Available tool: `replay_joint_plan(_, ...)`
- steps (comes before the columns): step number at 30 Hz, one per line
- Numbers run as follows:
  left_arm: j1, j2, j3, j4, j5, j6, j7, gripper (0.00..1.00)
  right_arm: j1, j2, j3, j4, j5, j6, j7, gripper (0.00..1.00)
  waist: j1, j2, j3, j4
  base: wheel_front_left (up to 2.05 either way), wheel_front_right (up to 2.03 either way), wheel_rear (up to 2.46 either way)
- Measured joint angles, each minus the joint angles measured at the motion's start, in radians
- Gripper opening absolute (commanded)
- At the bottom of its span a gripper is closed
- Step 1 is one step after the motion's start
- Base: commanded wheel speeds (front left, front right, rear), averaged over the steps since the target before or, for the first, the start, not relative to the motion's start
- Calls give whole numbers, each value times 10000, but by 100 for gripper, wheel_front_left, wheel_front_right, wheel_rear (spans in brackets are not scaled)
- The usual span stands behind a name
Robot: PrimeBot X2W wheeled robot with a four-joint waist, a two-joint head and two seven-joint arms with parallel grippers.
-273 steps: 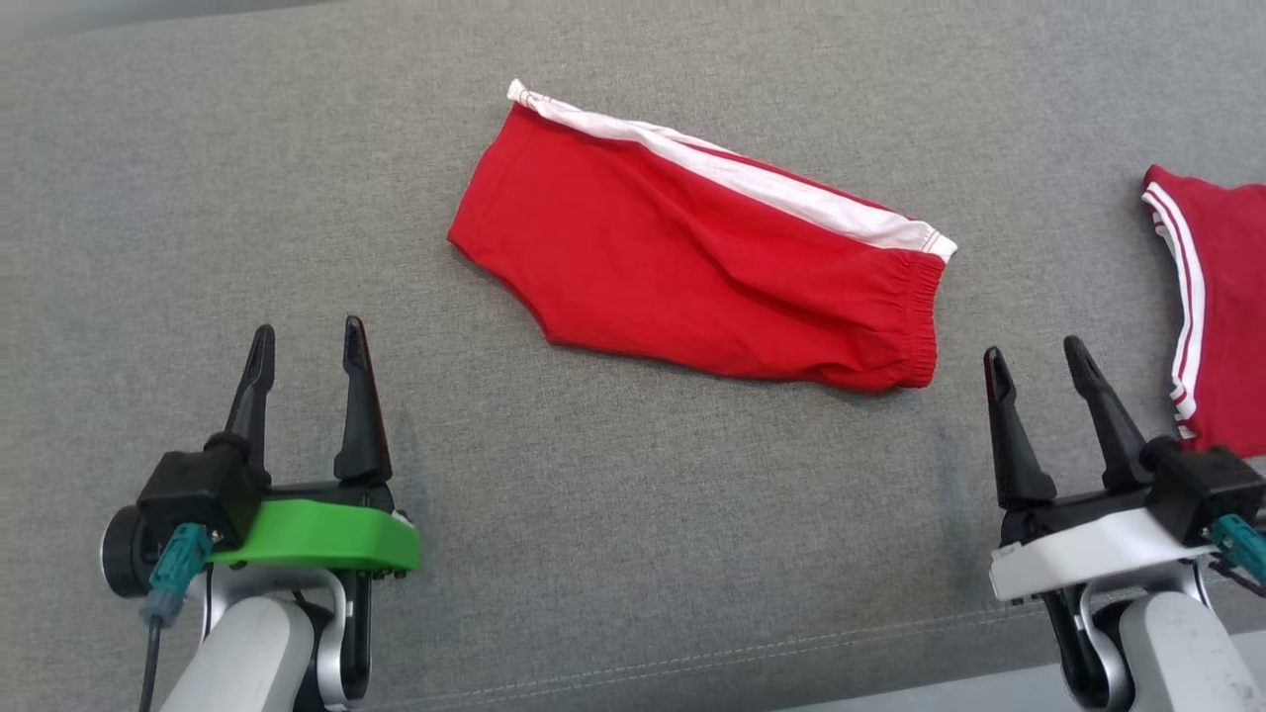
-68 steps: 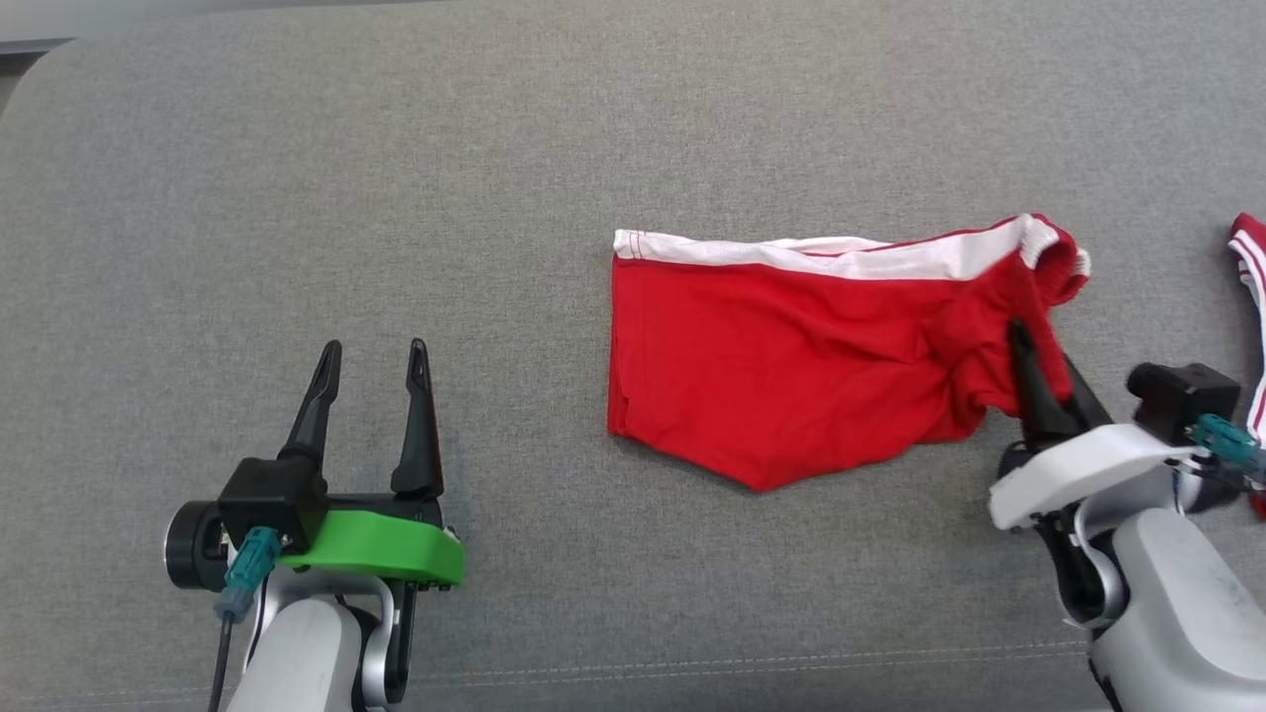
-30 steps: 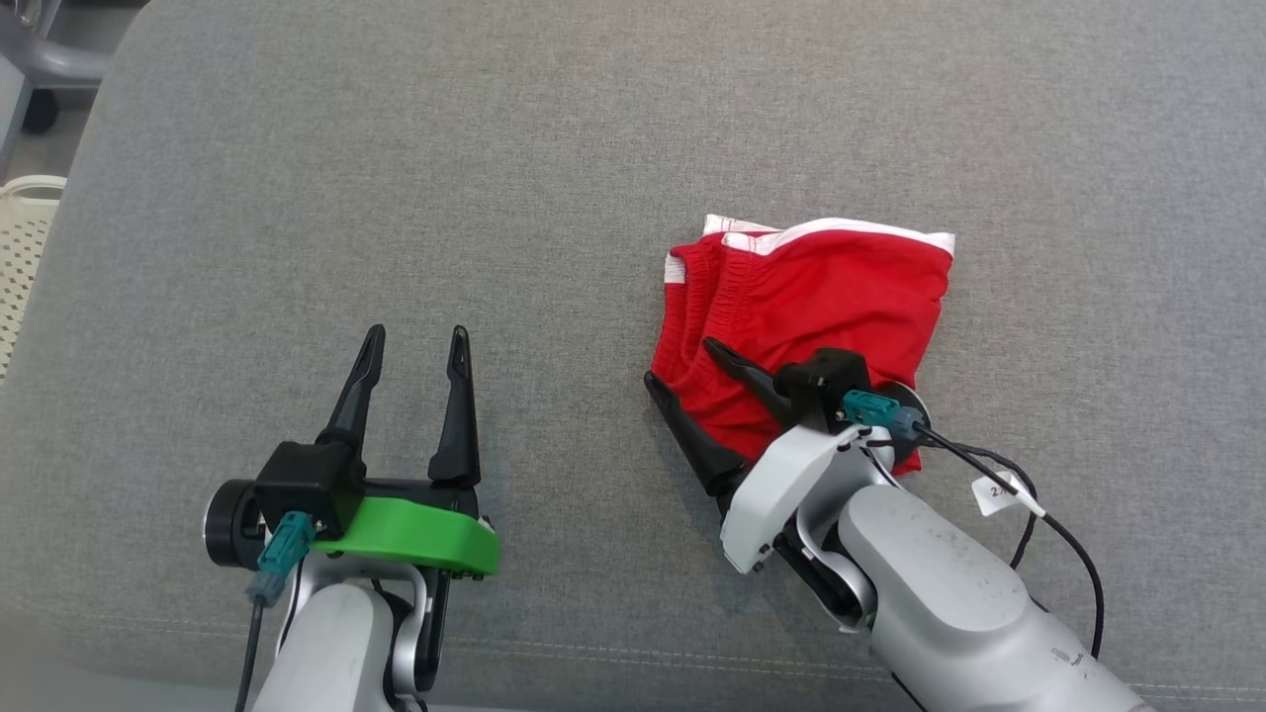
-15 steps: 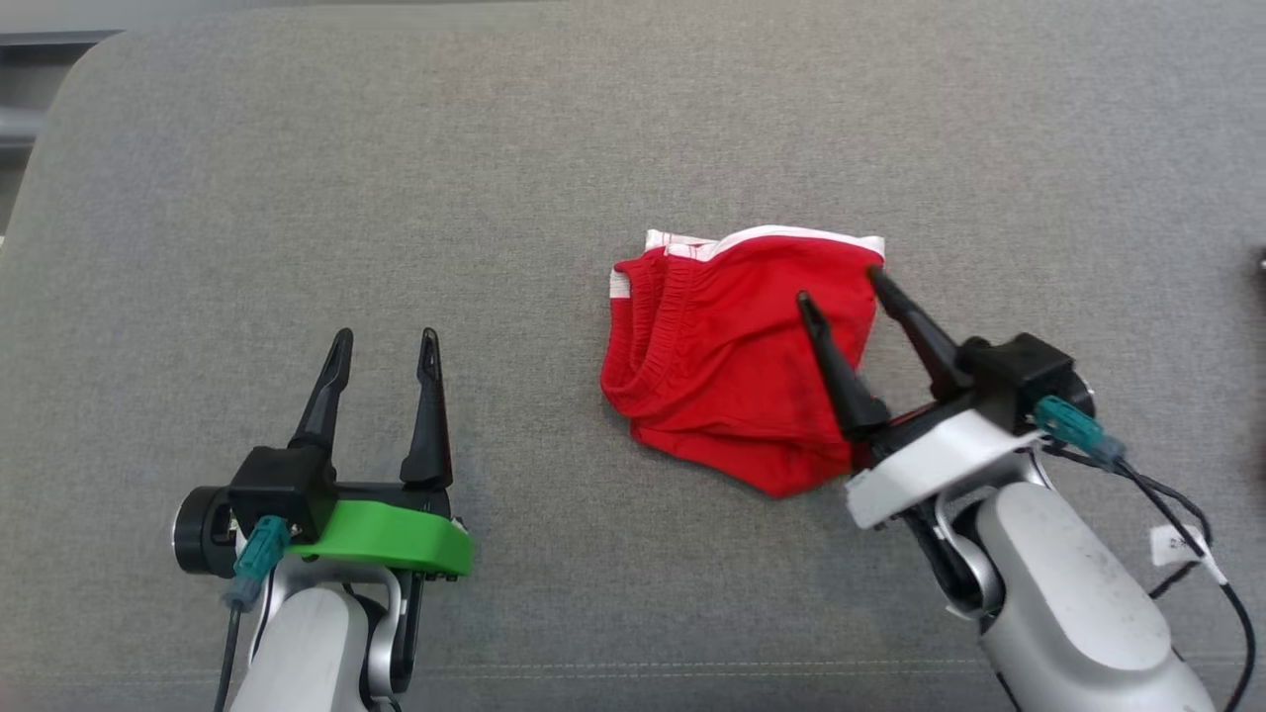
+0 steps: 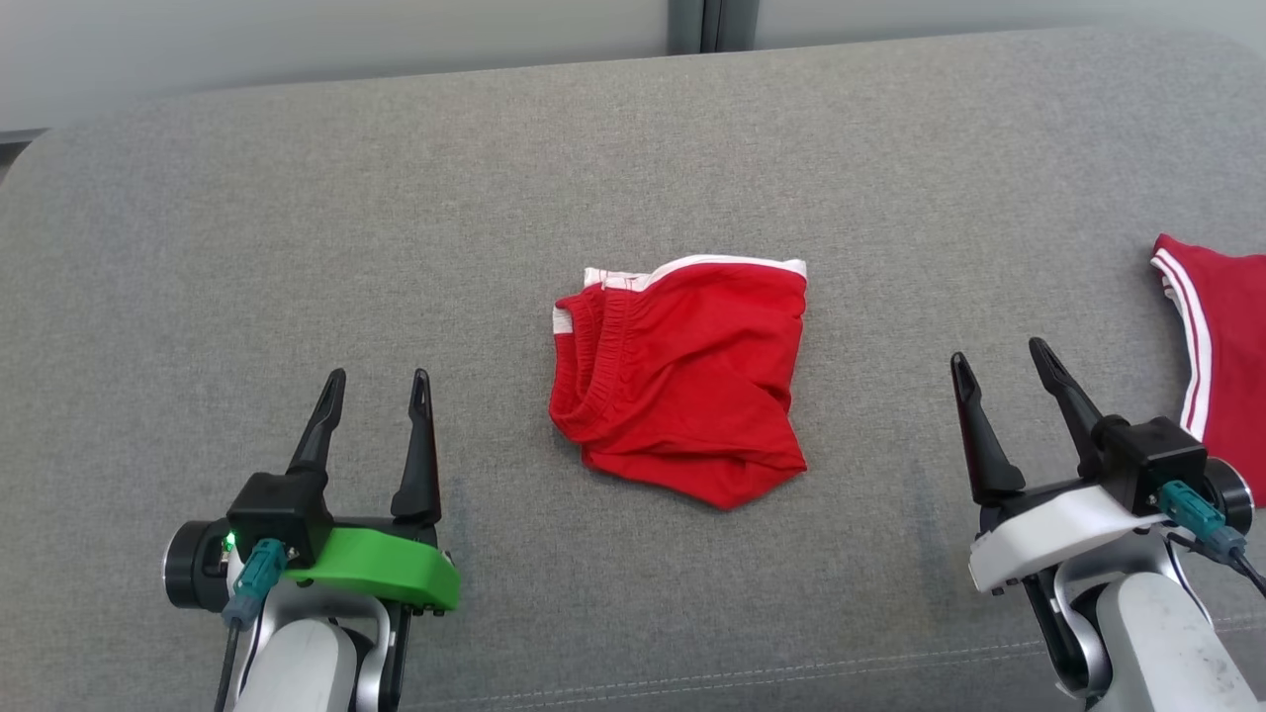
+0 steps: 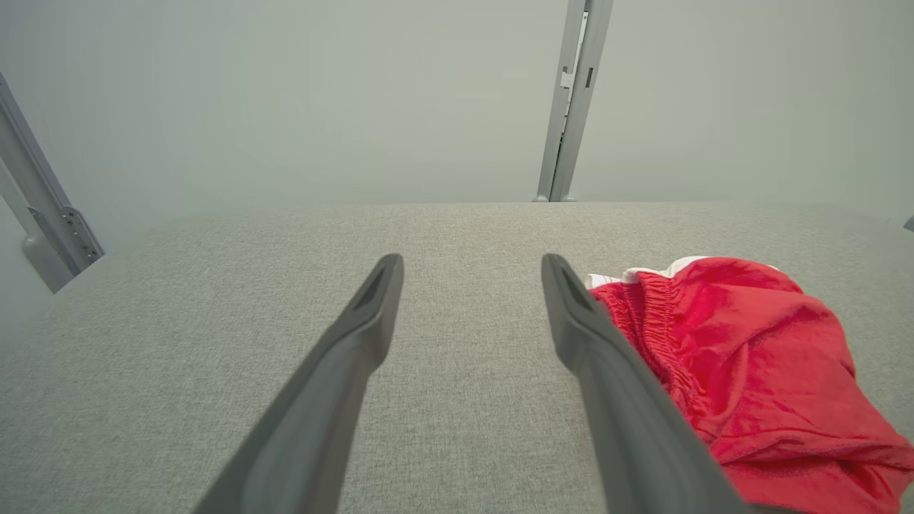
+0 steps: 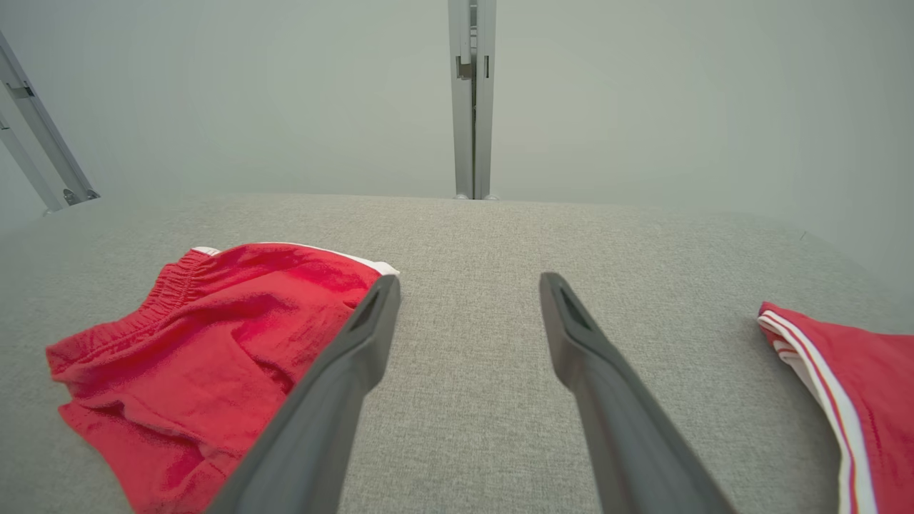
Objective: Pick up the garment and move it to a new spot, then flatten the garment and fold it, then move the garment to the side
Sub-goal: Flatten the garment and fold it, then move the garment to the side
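The garment [image 5: 682, 381], red shorts with a white side stripe and an elastic waistband, lies folded in half at the middle of the grey cushion [image 5: 593, 178]. The waistband edge faces left. It also appears at the right of the left wrist view [image 6: 750, 364] and at the left of the right wrist view [image 7: 200, 343]. My left gripper [image 5: 378, 381] stands open at the lower left, well apart from the garment. At the lower right my right gripper [image 5: 996, 356] is open too, with nothing between its fingers and clear of the cloth.
A second red piece of clothing with white stripes [image 5: 1221, 346] lies at the cushion's right edge, close to my right gripper, and shows again in the right wrist view [image 7: 850, 385]. A pale wall with a metal post [image 5: 700, 22] runs behind the cushion.
My right gripper has drawn back from over the folded garment to the lower right. The camera view has shifted. The garment stays folded; the left gripper keeps its pose.
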State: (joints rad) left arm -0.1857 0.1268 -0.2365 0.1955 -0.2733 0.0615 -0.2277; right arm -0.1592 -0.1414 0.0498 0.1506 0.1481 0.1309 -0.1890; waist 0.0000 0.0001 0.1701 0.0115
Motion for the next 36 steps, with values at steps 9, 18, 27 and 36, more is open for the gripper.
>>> replay_joint_plan(9, 384, 119, -2, -12, -121, 140, 188, 100, 847, 61, -36, -702, -186, 2, 491, 100, 0, 0, -477, -141, 0, 0, 0)
replay_joint_plan(18, 455, 127, -159, -199, -150, 178, 257, 100, 963, -15, -17, -918, -182, 2, 832, 100, 0, 0, -465, 83, 0, 0, 0)
replay_joint_plan(27, 205, -10, -385, -205, -153, 140, 211, 100, 269, -431, 1085, -15, 347, 2, 1436, 100, 0, 0, -159, 514, 0, 0, 0)
replay_joint_plan(36, -139, -196, -577, 40, -221, 100, 6, 100, -1058, -407, 2082, 2031, 1273, 6, 1386, 100, 0, 0, 416, 1076, 0, 0, 0)
